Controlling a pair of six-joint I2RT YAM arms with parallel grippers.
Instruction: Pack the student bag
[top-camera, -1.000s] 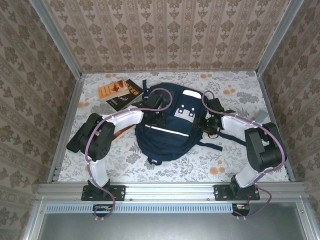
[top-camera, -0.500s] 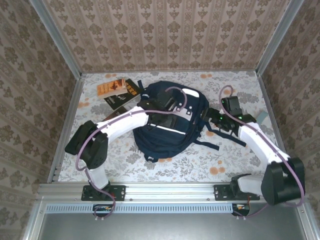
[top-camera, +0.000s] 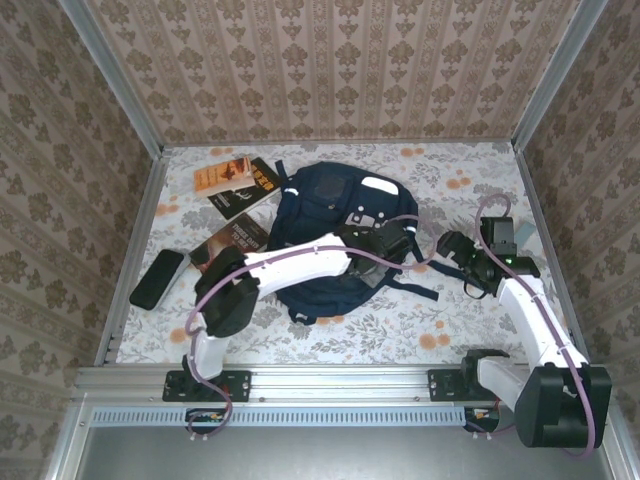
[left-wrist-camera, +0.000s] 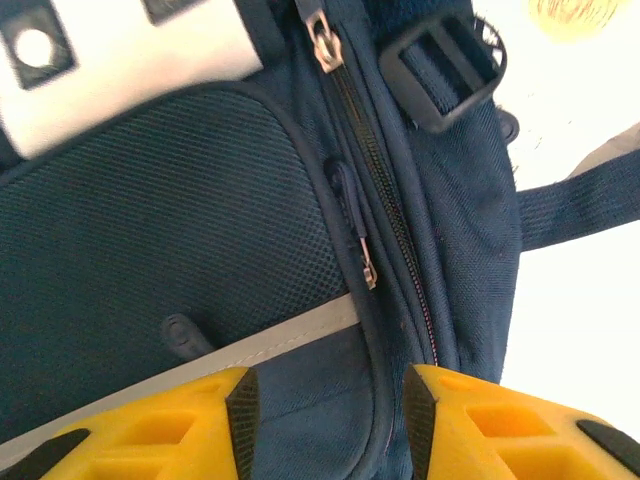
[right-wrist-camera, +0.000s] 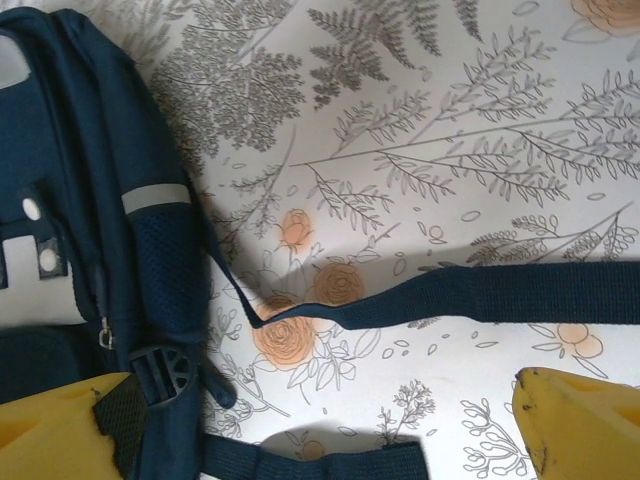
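Reached left gripper (left-wrist-camera: 325, 395) across the large navy blue fabric backpack (top-camera: 320, 195), lying mid-tabletop nearer the far edge, to its side zipper (left-wrist-camera: 385, 215); yellow fingers apart, gripping nothing. Pulled right gripper (right-wrist-camera: 320, 425) back toward the right edge, spread wide above a loose dark webbing strap (right-wrist-camera: 480, 295). Probably lining up on the zipper pull; packing not started.

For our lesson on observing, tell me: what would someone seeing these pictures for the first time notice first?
The big navy backpack in the middle of the flowered table draws the eye first. The left gripper hangs open over its zipper, and the right gripper stands open above a loose strap to its right. Books lie at the table's far left.
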